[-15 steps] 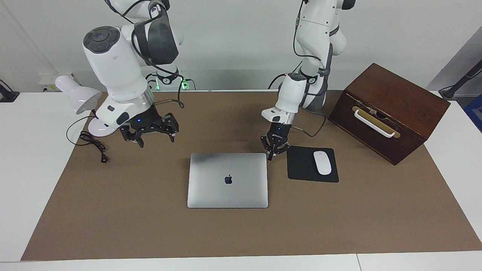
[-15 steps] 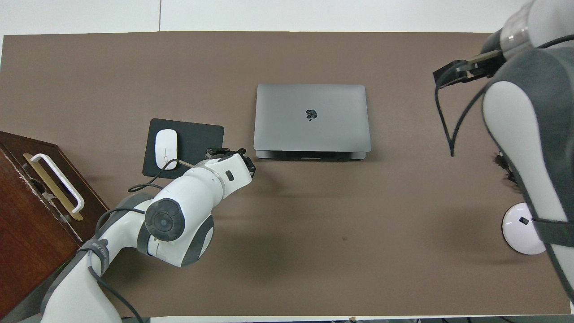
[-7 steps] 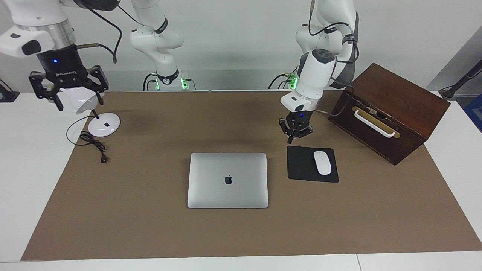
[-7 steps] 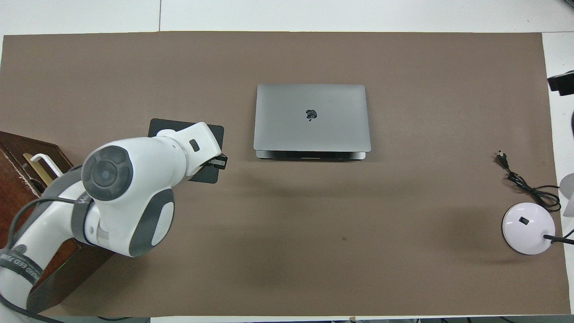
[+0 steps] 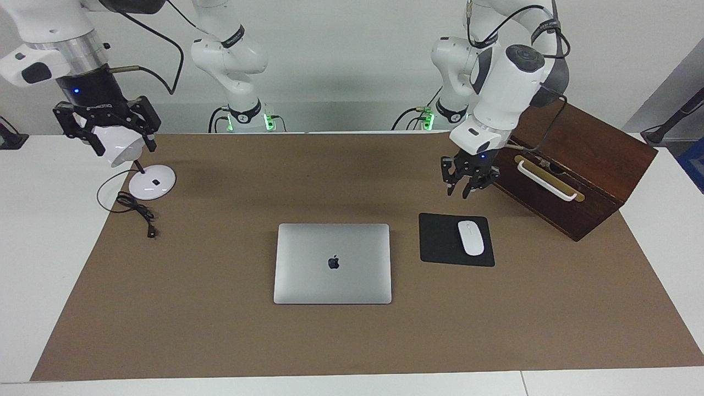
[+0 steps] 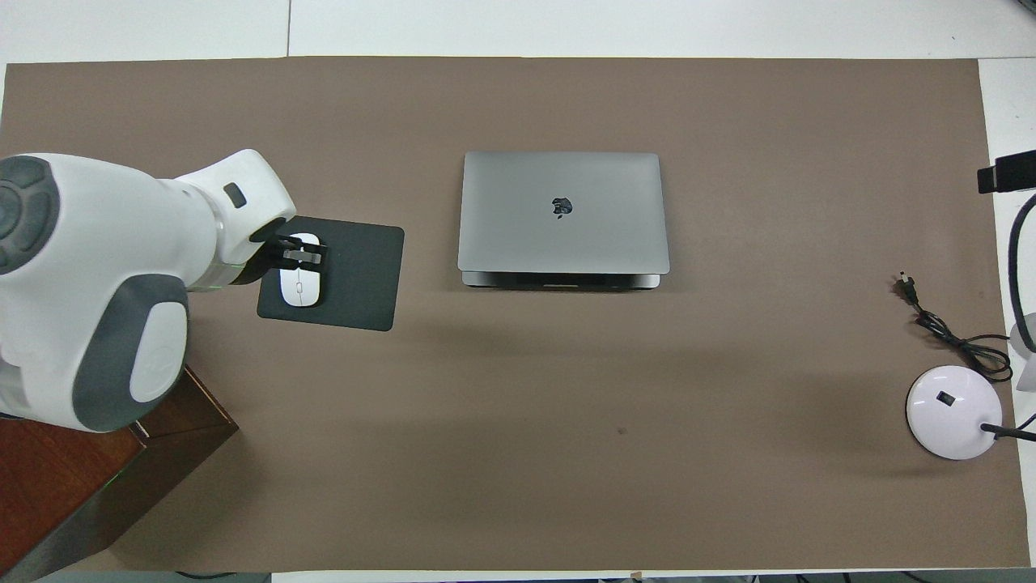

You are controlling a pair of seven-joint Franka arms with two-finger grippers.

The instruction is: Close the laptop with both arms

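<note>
The grey laptop (image 5: pixel 333 263) lies in the middle of the brown mat with its lid slightly open and the apple logo up; it also shows in the overhead view (image 6: pixel 562 212). My left gripper (image 5: pixel 466 188) hangs in the air over the mat, between the black mousepad and the wooden box, apart from the laptop. In the overhead view it (image 6: pixel 295 255) covers part of the mouse. My right gripper (image 5: pixel 126 144) is open and raised at the right arm's end of the table, in front of the white lamp head, apart from the laptop. Only its edge (image 6: pixel 1008 170) shows overhead.
A black mousepad (image 5: pixel 440 242) with a white mouse (image 5: pixel 471 237) lies beside the laptop toward the left arm's end. A dark wooden box (image 5: pixel 572 159) with a white handle stands past it. A white lamp base (image 5: pixel 151 182) and its black cable (image 5: pixel 135 212) sit at the right arm's end.
My left gripper has drawn away from the laptop's corner and risen toward the wooden box. My right gripper has swung from over the mat up to the lamp. The laptop has not moved.
</note>
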